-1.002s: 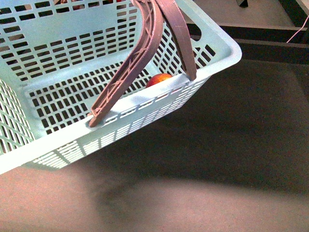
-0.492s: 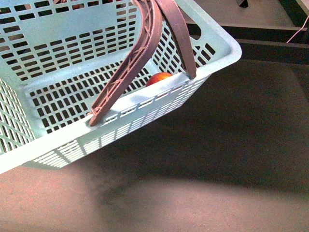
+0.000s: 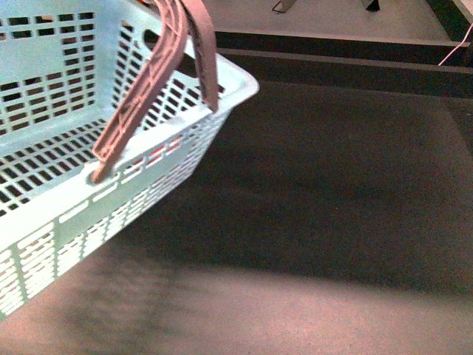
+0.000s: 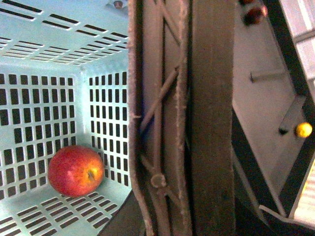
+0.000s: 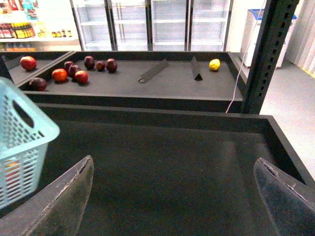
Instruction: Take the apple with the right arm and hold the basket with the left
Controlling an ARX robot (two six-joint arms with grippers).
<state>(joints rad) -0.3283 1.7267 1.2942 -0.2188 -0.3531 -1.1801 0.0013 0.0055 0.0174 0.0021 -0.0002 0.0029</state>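
The small glossy red apple with a yellow-orange patch (image 4: pixel 75 170) lies on the slotted floor in a corner of the pale mint plastic basket (image 3: pixel 148 159), near its ribbed brownish-mauve handles (image 4: pixel 162 123). In the front view the tilted basket fills 9 to 10 o'clock over the dark counter (image 3: pixel 332 185). The right gripper (image 5: pixel 173 162) hangs empty, fingers (image 5: pixel 59 201) wide apart. The left gripper's fingers are closed on the basket's handles, holding it.
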